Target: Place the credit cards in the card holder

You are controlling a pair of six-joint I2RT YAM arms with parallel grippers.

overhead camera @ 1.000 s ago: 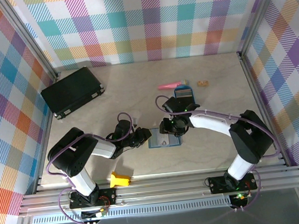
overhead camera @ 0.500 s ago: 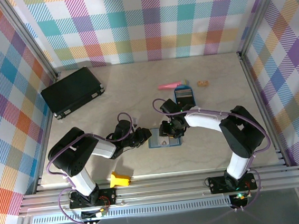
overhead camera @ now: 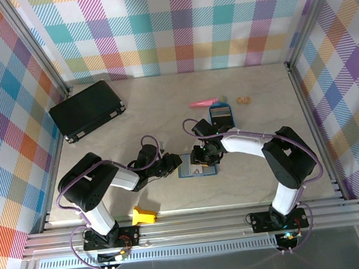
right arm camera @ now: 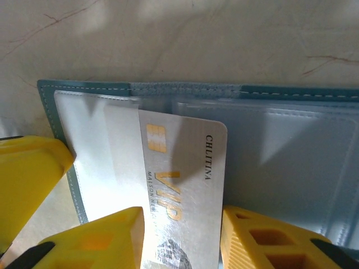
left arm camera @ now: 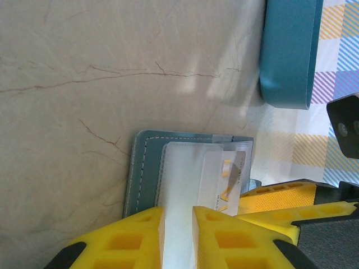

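Plaid walls surround a beige bench (overhead camera: 164, 110), where the teal card holder (overhead camera: 184, 167) lies open near the middle of the near edge. The left tool (left arm camera: 178, 218), set narrow, pinches its flap. The right tool (right arm camera: 182, 227) is part open at a silver VIP card (right arm camera: 185, 162) over the holder's clear pockets.

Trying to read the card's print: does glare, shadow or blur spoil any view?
Right wrist: credit card sharp, VIP lettering readable, sheen on the card holder sleeves. Left wrist: card washed pale, bright glare patch on the table beside the blue tray. Top external: even light, card too small to read.
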